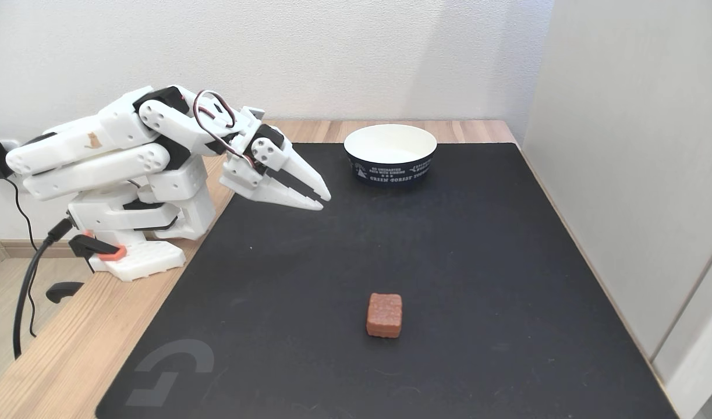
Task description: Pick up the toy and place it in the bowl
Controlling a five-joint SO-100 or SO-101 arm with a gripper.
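— Toy (384, 314) first: where does it lie?

— Flat on the black mat (478, 250), bumpy top up, in the near middle of the fixed view, with open mat on every side. Nothing touches it. I would judge it was set there so the fingers can come down on it from above without fouling anything.

— And the bowl (390, 152)?

— At the far edge of the mat, a little right of centre, upright, its white inside bare. It stands well apart from the toy, so the carry will run from near to far.

— What of the arm?

— Folded low over its base (137, 256) at the far left, on the wooden table (59, 361) just beside the mat's left edge. The gripper (322, 201) points rightward and slightly down, hanging above the mat's far-left corner, nearer the bowl than the toy.

— Jaws?

— Nearly together, the tips almost meeting with only a thin dark slit between the two fingers, and nothing between them. That looks like a rest pose rather than a readied grasp.

— So how far along?

— By my reckoning nothing is done: toy ungrasped, bowl unfilled. The next move would call for swinging toward the near side, spreading the fingers wider than the block, then lowering over it. The block is small and low, so a shallow descent might merely nudge it along the mat.
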